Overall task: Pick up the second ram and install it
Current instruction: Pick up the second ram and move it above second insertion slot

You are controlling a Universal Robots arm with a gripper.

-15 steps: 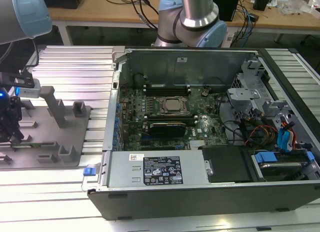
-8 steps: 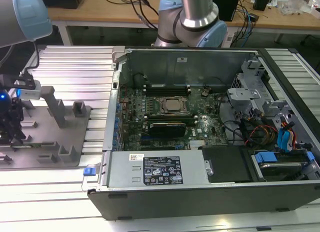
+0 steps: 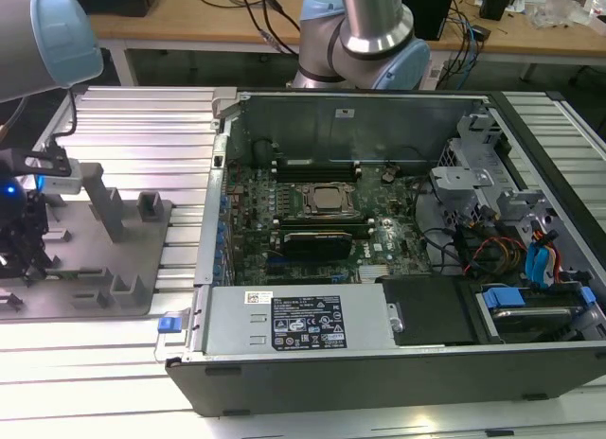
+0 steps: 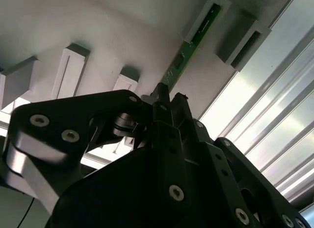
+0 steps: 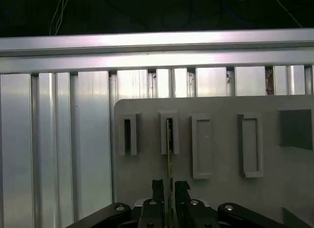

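Claw poised low over a grey fixture plate, its black fingers standing one on each side of the second ram. In the first wrist view the ram is seen edge-on as a thin line. A narrow sliver of plate shows between it and each finger, so the claw reads as released, straddling the stick rather than clenched on it.

The ram stands on its long edge on the plate. Its far end is seated in a small raised slotted block, and its middle lies between the fingertips. In the second wrist view the green board runs away from the claw into that block, with its components showing along one face.

In the exterior view the arm rises from its base behind the open computer case. It stretches across towards the exterior view's left, bends at a blue-capped joint, and drops its wrist down over the plate. The claw points straight down at the plate, which lies on the ribbed aluminium counter beside the case, well apart from the motherboard inside it.
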